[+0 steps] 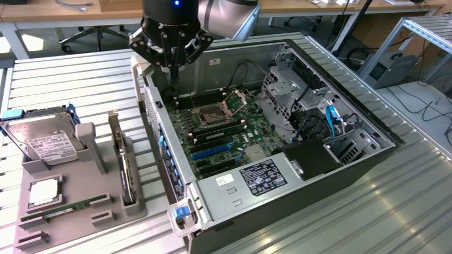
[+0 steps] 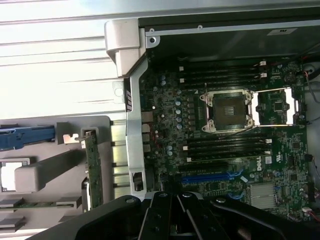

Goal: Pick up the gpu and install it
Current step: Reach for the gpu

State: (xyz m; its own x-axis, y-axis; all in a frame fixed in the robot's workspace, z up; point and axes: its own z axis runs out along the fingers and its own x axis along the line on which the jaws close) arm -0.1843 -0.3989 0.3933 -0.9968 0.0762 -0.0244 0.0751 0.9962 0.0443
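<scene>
Exterior view: the robot arm reaches down from above over an open computer case (image 1: 339,79) lying on its side on a slatted metal table (image 1: 71,79). Its wrist points straight down. The black claw (image 1: 171,74) hangs just above the far corner of the green motherboard (image 1: 226,132), near the case wall on the exterior view's left. The claw's fingers are pressed together into a point and grip nothing. The graphics card (image 1: 126,169) is outside the case, on the exterior view's left. It stands on its long edge in a slot of a grey holder tray (image 1: 78,180), its silver end bracket at the far end, well apart from the claw. On the same tray, a hard drive (image 1: 42,140) leans in its cradle and a narrow memory stick (image 1: 60,209) stands on its long edge nearer the camera.

Wrist view: the camera looks straight down past the claw (image 2: 175,215), whose dark fingers (image 2: 162,217) meet with no gap and hold nothing. Beneath it lies the motherboard (image 2: 200,165), with the open processor socket (image 2: 227,110) between rows of black memory slots. Beyond the case's silver side wall, the graphics card (image 2: 92,165) stands edge-up in the grey tray (image 2: 45,172), just beside the case and untouched.
</scene>
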